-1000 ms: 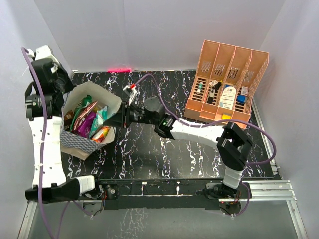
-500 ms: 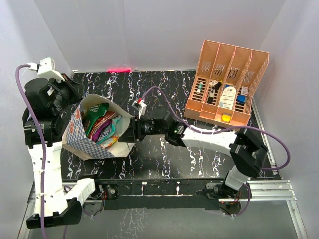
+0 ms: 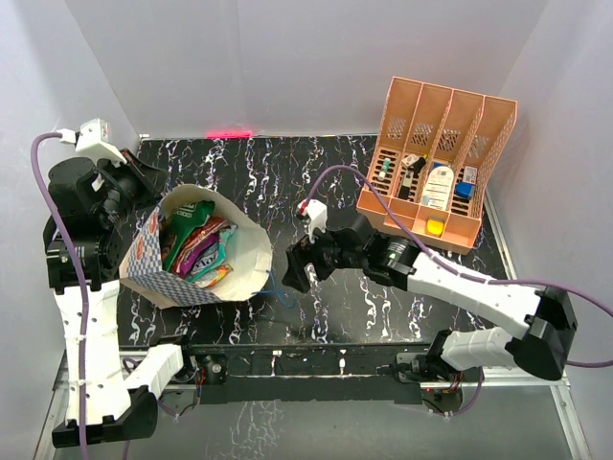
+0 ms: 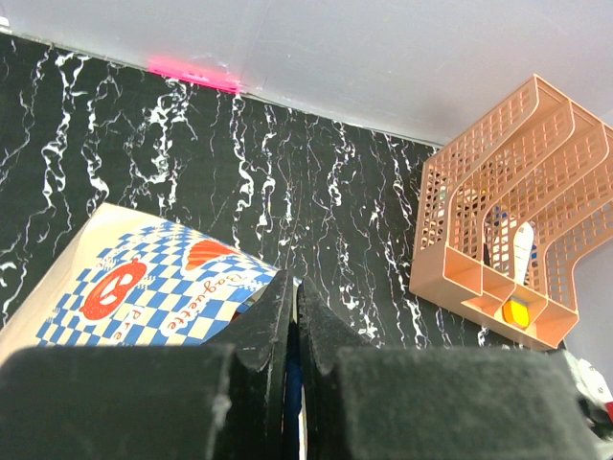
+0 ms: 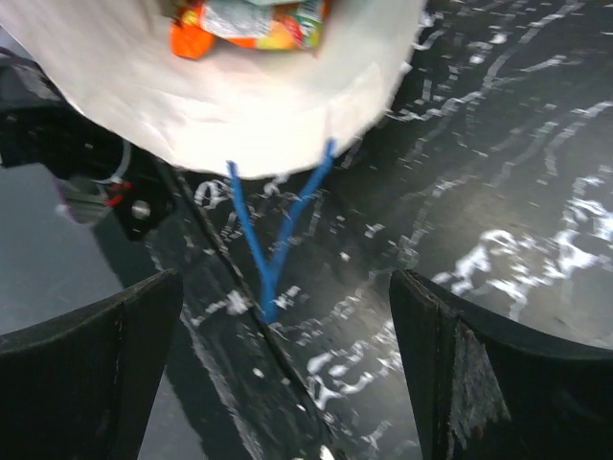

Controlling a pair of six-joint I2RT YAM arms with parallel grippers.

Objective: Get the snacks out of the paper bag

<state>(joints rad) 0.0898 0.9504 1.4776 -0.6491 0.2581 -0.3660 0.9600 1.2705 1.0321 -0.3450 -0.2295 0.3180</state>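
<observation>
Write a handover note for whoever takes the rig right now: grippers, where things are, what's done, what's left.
Left gripper: shut on the paper bag near its rim, bag tilted.
Right gripper: open, empty, low over the table in front of the bag's mouth, near the blue handle.
Snacks: all those in view are inside the bag.
Done: none out yet.
Left: pull every snack out.

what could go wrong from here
The blue handle sticks out from the bag's rim just ahead of the open right fingers; reaching in could snag it and drag the bag. The left fingers seem to hold the tilted bag at one spot only, so it might slip. The snacks overlap, so one grab may catch several.
</observation>
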